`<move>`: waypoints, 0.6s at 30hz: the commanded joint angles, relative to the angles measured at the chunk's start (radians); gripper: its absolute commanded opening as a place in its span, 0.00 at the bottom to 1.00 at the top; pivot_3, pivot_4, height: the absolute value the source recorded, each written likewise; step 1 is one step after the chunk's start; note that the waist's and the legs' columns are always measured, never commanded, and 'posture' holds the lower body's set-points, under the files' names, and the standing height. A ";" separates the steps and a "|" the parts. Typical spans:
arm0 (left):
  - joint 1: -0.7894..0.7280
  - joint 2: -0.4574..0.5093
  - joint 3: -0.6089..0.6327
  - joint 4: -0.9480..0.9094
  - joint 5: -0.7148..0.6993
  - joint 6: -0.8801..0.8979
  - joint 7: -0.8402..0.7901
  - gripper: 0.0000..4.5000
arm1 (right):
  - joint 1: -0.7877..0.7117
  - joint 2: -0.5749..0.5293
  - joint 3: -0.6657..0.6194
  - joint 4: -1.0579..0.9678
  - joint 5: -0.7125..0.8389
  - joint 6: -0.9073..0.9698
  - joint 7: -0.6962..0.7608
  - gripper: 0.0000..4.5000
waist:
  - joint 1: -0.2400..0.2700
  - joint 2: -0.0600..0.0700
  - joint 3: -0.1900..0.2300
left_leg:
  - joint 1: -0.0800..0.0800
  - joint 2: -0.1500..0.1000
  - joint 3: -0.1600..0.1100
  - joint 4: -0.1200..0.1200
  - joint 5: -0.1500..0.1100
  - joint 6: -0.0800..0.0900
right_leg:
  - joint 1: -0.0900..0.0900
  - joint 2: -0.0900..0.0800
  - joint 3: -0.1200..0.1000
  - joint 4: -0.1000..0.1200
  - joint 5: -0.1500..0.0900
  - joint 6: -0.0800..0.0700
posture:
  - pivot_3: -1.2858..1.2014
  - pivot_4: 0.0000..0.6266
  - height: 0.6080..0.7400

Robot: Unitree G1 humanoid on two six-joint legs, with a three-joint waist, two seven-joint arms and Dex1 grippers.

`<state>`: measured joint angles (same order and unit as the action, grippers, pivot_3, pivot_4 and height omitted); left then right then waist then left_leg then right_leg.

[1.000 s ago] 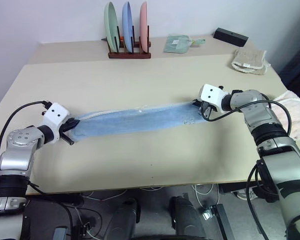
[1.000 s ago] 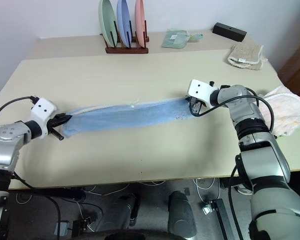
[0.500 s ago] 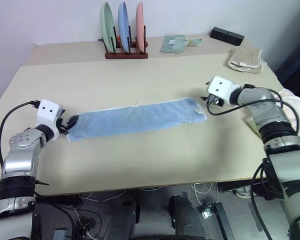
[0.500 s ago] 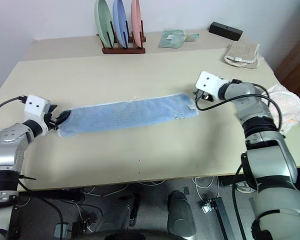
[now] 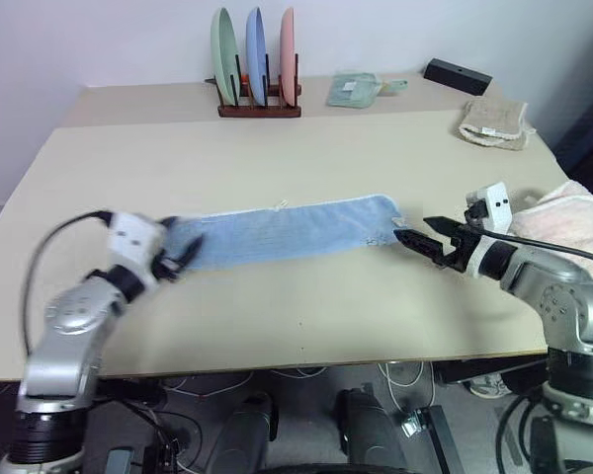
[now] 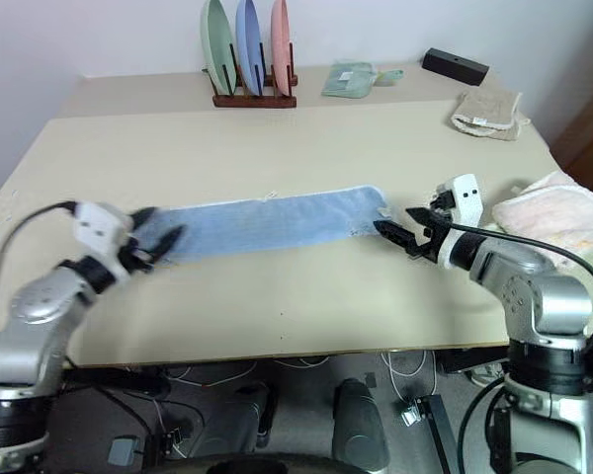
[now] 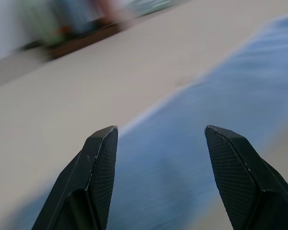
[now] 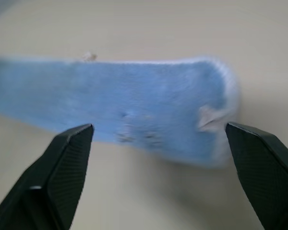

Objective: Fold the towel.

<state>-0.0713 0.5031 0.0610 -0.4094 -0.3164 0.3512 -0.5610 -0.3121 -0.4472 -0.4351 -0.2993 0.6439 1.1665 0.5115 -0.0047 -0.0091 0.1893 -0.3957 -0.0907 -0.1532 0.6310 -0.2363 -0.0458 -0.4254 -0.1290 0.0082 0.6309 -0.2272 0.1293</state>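
The towel (image 5: pixel 287 230) is a long, narrow light blue strip with a pale trim, lying flat across the middle of the table. My left gripper (image 5: pixel 181 252) is at its left end, open, with the blue cloth (image 7: pixel 182 143) showing between and beyond its fingers and nothing gripped. Just off the strip's right end, my right gripper (image 5: pixel 420 235) points at it, and the cloth (image 8: pixel 134 108) lies ahead of its fingers. It stands wide open and apart from the towel, holding nothing.
At the back of the table (image 5: pixel 306 306) stand a wooden rack with three plates (image 5: pixel 257 59), a small green cloth (image 5: pixel 354 89) and a black box (image 5: pixel 457 75). A beige knitted cloth (image 5: pixel 494 120) lies back right. A cream-pink towel (image 5: pixel 573 212) sits at the right edge.
Both grippers have let go of the towel's ends and opened, and the strip now lies slack on the table. The left gripper swung right over its end. The right one drew back and rolled.
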 commanded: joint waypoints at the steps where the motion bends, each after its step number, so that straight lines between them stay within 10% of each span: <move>1: -0.014 -0.026 -0.077 -0.069 -0.013 0.006 -0.020 0.65 | 0.008 0.088 -0.105 -0.104 0.093 0.164 -0.137 0.98 | -0.002 0.000 0.000 | 0.001 0.000 0.001 0.000 0.000 0.000 | 0.000 0.000 0.001 0.000 0.000 0.000 | 0.52 0.24 0.99; 18: -0.052 -0.034 -0.183 -0.046 0.033 -0.015 -0.072 0.65 | -0.283 0.437 -0.320 0.238 0.038 0.111 -0.588 0.98 | -0.014 0.001 -0.001 | 0.005 0.002 0.010 -0.002 -0.001 0.002 | -0.001 0.005 0.009 0.000 0.000 0.000 | 0.52 0.24 0.99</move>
<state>-0.1228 0.4685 -0.1406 -0.4403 -0.2858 0.3606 -0.6358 -0.5898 -0.0145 -0.7385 -0.1022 0.6965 1.3145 -0.0470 -0.0184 -0.0077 0.1883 -0.3903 -0.0884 -0.1428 0.6293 -0.2372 -0.0442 -0.4262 -0.1236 0.0170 0.6312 -0.2268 0.1292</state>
